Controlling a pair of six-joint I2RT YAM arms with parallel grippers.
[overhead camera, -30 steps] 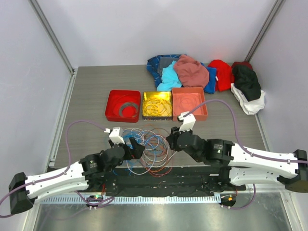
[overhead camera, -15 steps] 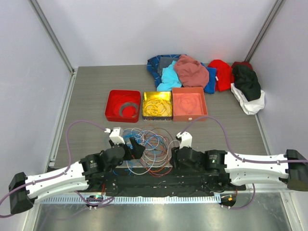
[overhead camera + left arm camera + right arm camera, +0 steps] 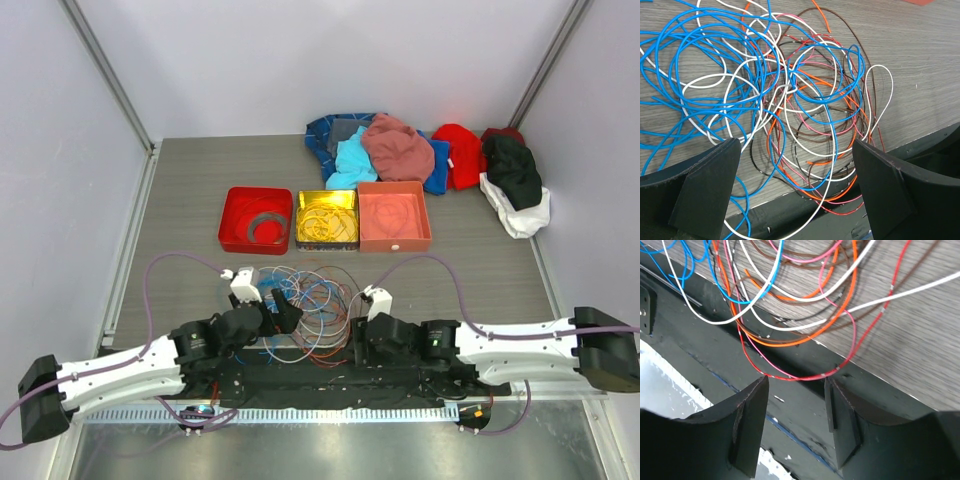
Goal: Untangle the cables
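Partly cut off: cables (image 3: 790,88) run off-frame; ends not vis.

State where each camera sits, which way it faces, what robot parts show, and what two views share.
Top external: above, behind the bases, facing down over the table; both arms, left claw, right claw.
Left wrist: on that wrist, facing down at the cables; its fingers, wide apart.
Right wrist: on that wrist, facing down at the table's near edge; its fingers, apart.
Shared: both wrist views show orange, white and blue cables.
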